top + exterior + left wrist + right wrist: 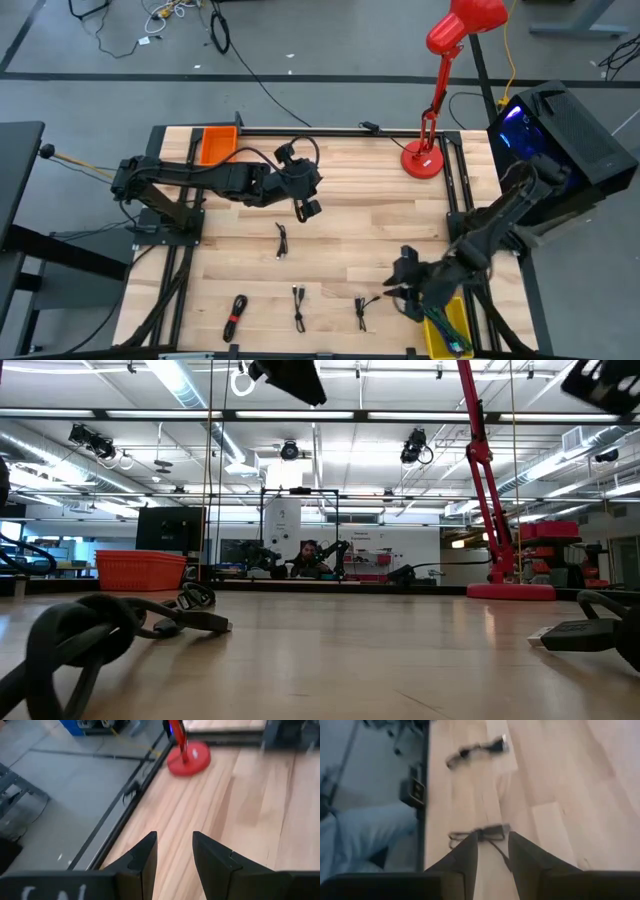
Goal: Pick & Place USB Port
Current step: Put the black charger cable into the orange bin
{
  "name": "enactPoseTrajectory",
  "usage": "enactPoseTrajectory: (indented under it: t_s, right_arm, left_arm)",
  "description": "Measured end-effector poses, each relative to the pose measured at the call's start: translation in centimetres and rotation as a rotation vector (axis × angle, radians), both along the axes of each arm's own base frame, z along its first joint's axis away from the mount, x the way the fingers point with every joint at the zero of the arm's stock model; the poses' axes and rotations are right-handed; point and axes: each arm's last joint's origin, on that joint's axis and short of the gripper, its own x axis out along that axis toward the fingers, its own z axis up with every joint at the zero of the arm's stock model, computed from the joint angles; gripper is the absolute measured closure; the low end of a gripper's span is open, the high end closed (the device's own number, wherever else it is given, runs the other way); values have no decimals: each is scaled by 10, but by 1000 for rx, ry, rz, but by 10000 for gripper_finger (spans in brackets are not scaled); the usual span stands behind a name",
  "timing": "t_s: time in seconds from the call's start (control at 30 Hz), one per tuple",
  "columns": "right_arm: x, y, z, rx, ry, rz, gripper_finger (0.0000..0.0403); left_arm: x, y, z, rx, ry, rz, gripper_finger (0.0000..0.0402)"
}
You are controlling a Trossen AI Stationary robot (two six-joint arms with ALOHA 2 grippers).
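Several short black USB cables lie flat on the wooden table: one mid-table [281, 240] and three near the front edge [236, 316], [298, 305], [361, 313]. My right gripper [397, 290] is open and hovers just right of the rightmost cable. In the right wrist view that cable [487, 831] shows just past my fingertips [492, 836], with another cable [477, 749] farther off. My left gripper [305, 207] is open above mid-table, beyond the middle cable, touching nothing. Its wrist view [175, 836] looks toward the lamp.
An orange bin [215, 145] sits at the far left corner and a yellow bin [447, 325] at the near right edge. A red desk lamp stands on its base [423, 160] at the far right. Bare wood lies between the cables.
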Motion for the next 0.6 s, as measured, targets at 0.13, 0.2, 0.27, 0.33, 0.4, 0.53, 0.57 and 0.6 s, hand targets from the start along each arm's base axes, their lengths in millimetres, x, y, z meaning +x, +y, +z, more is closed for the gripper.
enactPoseTrajectory:
  t_s: [0.13,0.2,0.27,0.33,0.4,0.53,0.57,0.6]
  right_arm:
    - [16,3,-24,-10,98,9,294]
    - [24,9,-37,7,130,29,294]
    - [32,15,-50,32,152,49,294]
    - [39,20,-63,47,183,69,294]
    - [44,25,-75,58,201,82,294]
    - [50,30,-87,62,198,107,294]
    - [50,30,-87,59,198,108,294]
    - [51,29,-87,57,197,108,294]
  left_arm:
    - [-7,-2,-8,-18,96,16,273]
    - [-10,-3,-10,-22,124,20,273]
    - [-11,-4,-11,-24,141,21,273]
    - [-12,-5,-12,-23,151,17,273]
    - [-13,-5,-13,-22,162,16,273]
    - [-17,-6,-16,-26,207,23,273]
    - [-18,-6,-16,-29,216,27,273]
    - [-19,-7,-17,-34,221,32,273]
